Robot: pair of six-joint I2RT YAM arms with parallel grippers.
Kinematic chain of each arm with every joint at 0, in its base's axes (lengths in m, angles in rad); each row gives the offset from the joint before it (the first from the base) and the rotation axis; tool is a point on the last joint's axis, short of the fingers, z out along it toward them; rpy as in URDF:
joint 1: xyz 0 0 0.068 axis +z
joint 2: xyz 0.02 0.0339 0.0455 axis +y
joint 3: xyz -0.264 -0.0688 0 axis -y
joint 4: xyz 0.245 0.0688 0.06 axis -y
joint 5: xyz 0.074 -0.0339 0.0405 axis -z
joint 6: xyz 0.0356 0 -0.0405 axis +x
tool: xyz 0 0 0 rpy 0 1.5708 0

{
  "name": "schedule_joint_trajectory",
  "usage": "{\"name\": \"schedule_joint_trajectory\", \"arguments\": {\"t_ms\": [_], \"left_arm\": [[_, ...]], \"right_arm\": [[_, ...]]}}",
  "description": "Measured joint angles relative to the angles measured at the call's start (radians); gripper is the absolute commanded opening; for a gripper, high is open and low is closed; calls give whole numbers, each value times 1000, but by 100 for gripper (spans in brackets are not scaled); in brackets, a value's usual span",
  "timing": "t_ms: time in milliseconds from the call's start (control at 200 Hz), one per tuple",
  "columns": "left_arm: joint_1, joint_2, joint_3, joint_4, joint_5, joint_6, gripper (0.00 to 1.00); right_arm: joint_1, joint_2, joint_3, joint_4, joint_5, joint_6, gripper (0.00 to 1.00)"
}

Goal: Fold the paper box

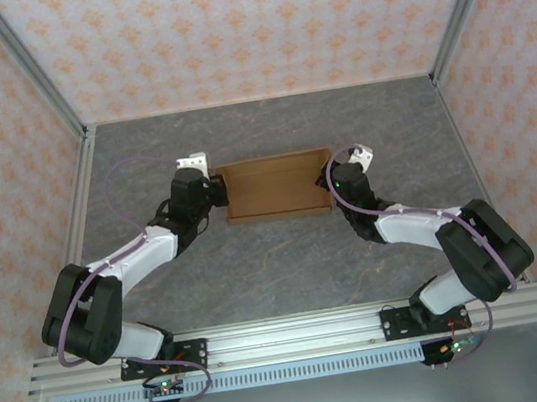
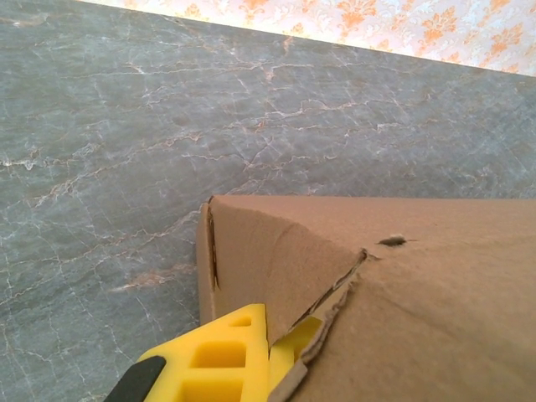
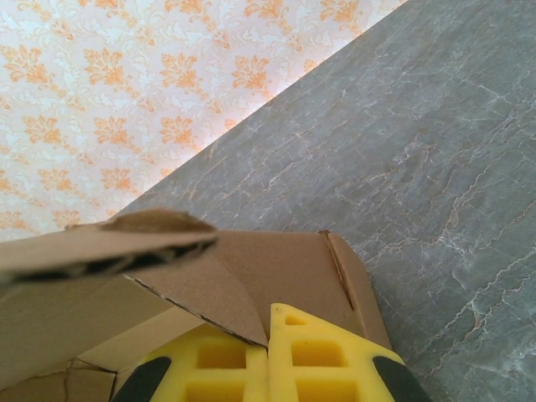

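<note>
The paper box is plain brown cardboard, lying partly folded in the middle of the grey table with low walls raised at its ends. My left gripper is at the box's left end. In the left wrist view its yellow fingers are shut on the upright end wall of the box, at the torn corner seam. My right gripper is at the right end. There its yellow fingers pinch a triangular flap of the box, and another flap curls over at the left.
The grey marble-patterned table is bounded by wallpapered walls at the back and sides, with metal posts at the corners. An aluminium rail carrying both arm bases runs along the near edge.
</note>
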Motion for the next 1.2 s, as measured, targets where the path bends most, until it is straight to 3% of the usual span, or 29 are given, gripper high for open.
{"name": "schedule_joint_trajectory", "arguments": {"t_ms": [686,981,1201], "left_arm": [[-2,-27,-100,102,-41,27,0],[-2,-26,-126,144,-56,27,0],[0,-24,-136,165,-89,27,0]], "right_arm": [[9,-21,-91,36,-27,-87,22],[8,-48,-117,5,-39,-93,34],[6,-156,-169,-92,-39,-106,44]]}}
